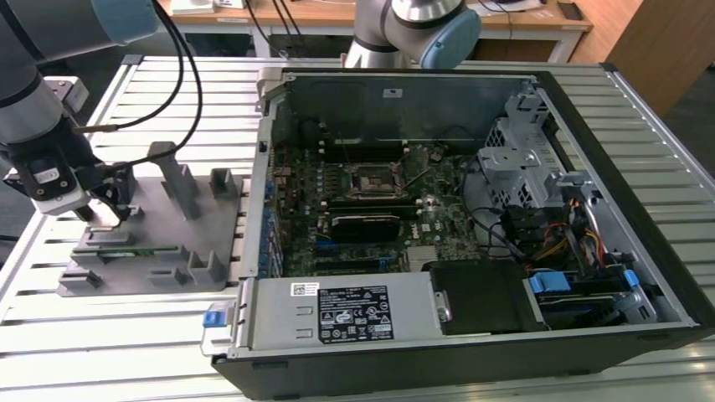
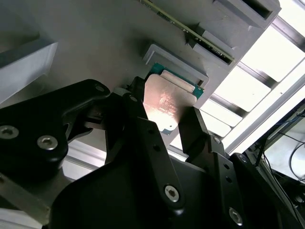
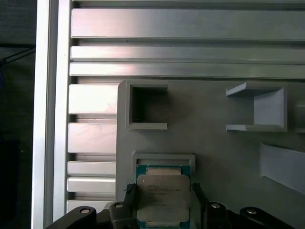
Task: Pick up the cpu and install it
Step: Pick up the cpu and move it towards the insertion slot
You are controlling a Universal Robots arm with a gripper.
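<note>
While cpu (image 3: 163,198) lies at fixture (image 3: 214,157) pocket wall | jaws clamp its side edges

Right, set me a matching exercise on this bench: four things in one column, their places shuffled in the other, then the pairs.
Things:
1. cpu
2. socket
3. green board strip
4. blue latch

Places:
A. on the motherboard inside the open case
B. at the case corner near the fixture
C. in a pocket of the grey fixture, right at the gripper
D. along the grey fixture, apart from the cpu's pocket

Pairs: 1-C, 2-A, 3-D, 4-B
</note>
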